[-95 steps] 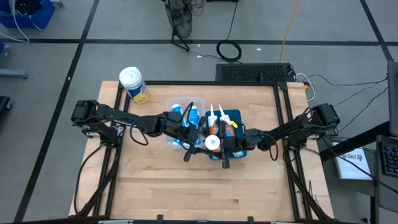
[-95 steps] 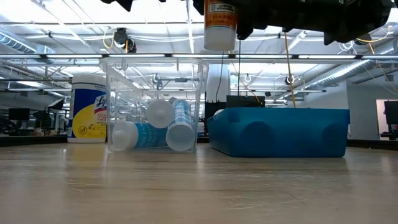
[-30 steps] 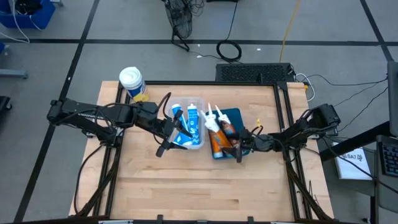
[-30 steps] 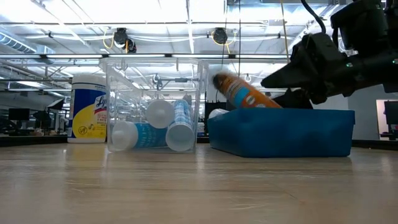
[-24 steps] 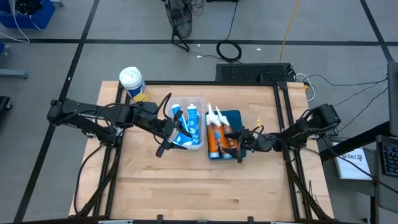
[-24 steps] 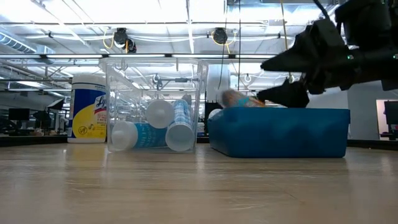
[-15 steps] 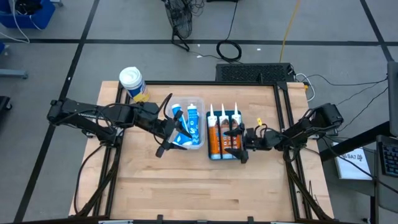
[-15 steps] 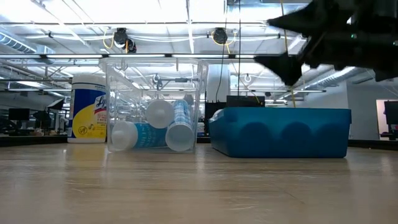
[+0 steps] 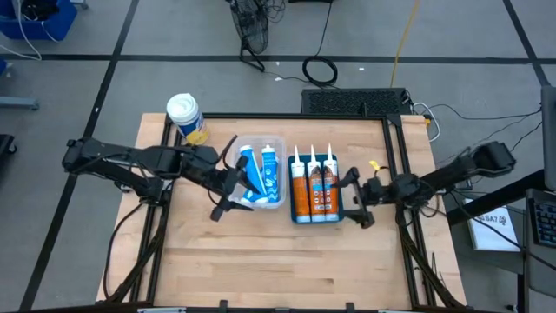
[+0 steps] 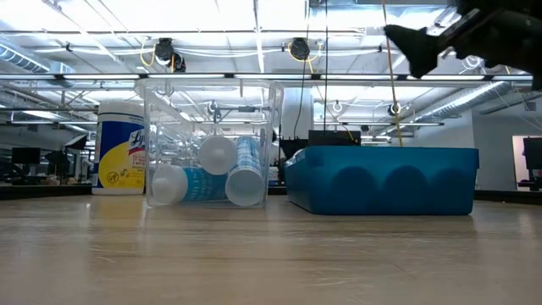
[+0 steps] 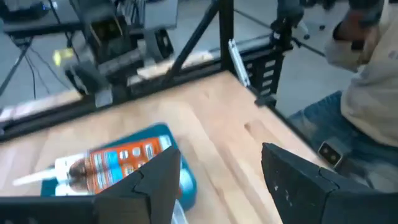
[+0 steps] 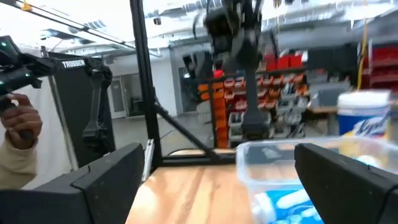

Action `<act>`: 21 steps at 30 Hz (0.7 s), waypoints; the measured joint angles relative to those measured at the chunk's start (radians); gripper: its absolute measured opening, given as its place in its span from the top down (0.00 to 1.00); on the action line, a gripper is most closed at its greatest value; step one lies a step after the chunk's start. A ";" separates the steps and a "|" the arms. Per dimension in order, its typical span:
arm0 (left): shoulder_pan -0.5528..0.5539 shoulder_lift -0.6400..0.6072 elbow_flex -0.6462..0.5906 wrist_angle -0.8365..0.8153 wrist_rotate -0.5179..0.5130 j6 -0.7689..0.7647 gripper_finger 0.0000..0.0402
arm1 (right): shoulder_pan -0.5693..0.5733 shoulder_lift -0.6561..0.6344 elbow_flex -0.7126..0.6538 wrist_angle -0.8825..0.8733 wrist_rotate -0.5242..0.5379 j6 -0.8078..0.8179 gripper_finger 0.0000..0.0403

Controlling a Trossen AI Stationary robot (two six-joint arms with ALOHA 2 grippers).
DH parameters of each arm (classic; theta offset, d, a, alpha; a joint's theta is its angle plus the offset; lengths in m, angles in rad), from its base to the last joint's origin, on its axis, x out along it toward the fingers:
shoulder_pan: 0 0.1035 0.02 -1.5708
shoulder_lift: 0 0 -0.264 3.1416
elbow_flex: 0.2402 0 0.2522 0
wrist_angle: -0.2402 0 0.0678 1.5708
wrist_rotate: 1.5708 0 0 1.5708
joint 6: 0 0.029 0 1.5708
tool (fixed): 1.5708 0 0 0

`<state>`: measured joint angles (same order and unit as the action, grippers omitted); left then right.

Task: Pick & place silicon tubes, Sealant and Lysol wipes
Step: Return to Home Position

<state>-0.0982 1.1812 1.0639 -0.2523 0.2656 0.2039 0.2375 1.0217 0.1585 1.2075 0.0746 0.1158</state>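
Since the sealant [image 9: 314, 187] lies three abreast in the blue bin [image 10: 381, 180] and the tubes [image 9: 256, 174] lie in the clear bin [image 10: 207, 110], the wipes [image 9: 185, 117] look to be the one thing not yet placed. The coming move therefore turns on where that canister stands from each hand. It stands upright at the far left corner of the counter [image 9: 261, 261], outside both bins and a little apart from the clear bin's far left corner, with its long axis vertical and its white lid up. The left hand [image 9: 228, 200] hovers by the near left side of the clear bin, empty, its fingers [image 11: 292, 177] spread apart. It points toward the bins, so the wipes lie behind it, toward the far left and alongside its own forearm. The right hand [image 9: 354, 198] hangs just off the right side of the blue bin, also empty, with its fingers [image 12: 106, 168] wide. Both bins lie between it and the canister, which it faces only from across the counter. By my reading the left arm is much the nearer. It would have to draw back and turn toward the far corner, then take the canister from the side with its fingers opened wide, since the body is broader than any tube.
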 joint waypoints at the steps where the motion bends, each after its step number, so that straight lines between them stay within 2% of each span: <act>1: 0.003 0.000 -0.015 0.006 -0.003 0.001 0.44 | -0.001 -0.053 -0.018 -0.023 0.002 -0.020 0.03; 7: 0.053 -0.068 -0.209 0.176 -0.006 -0.010 0.42 | -0.026 -0.346 -0.098 -0.193 0.004 0.030 0.03; 10: 0.093 -0.152 -0.358 0.306 -0.005 -0.035 0.41 | -0.054 -0.465 -0.098 -0.396 0.003 0.051 0.03; 14: 0.144 -0.307 -0.579 0.517 -0.005 -0.081 0.42 | -0.088 -0.572 -0.079 -0.637 0.003 0.024 0.03; 18: 0.186 -0.457 -0.770 0.661 -0.006 -0.139 0.44 | -0.102 -0.650 -0.069 -0.693 0.010 -0.045 0.03; 21: 0.203 -0.568 -0.874 0.692 -0.006 -0.167 0.44 | -0.103 -0.697 -0.068 -0.734 0.042 -0.089 0.03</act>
<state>0.1045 0.6134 0.1896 0.4400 0.2601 0.0373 0.1349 0.3245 0.0902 0.4734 0.1167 0.0266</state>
